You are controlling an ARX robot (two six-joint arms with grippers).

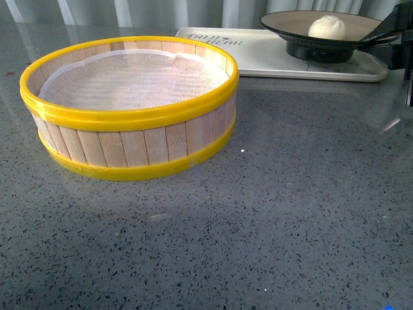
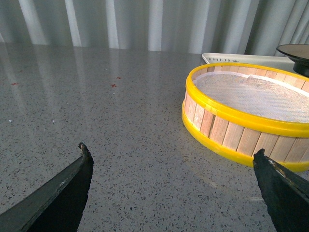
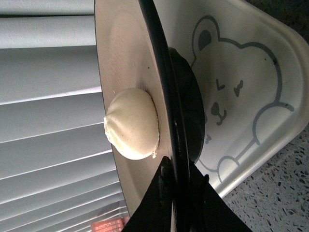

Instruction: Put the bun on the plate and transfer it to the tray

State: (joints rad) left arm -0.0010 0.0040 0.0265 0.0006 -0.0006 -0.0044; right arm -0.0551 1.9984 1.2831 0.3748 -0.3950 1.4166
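Refer to the right wrist view: it shows the right gripper (image 3: 176, 181) pinching the rim of the plate (image 3: 120, 58), one finger on each face. The bun (image 3: 133, 124) sits on the plate's beige inside, just beyond the fingertips. The front view places the plate over the right end of the tray (image 1: 258, 55). The left gripper (image 2: 170, 150) is spread wide, holding nothing, near the steamer basket (image 2: 241, 130). Bare countertop (image 1: 290, 206) lies before the tray's front edge.

Two lines of dark lettering (image 1: 215, 39) on the tray (image 1: 258, 58), well apart from the right fingers (image 1: 395, 29), too blurred to read.
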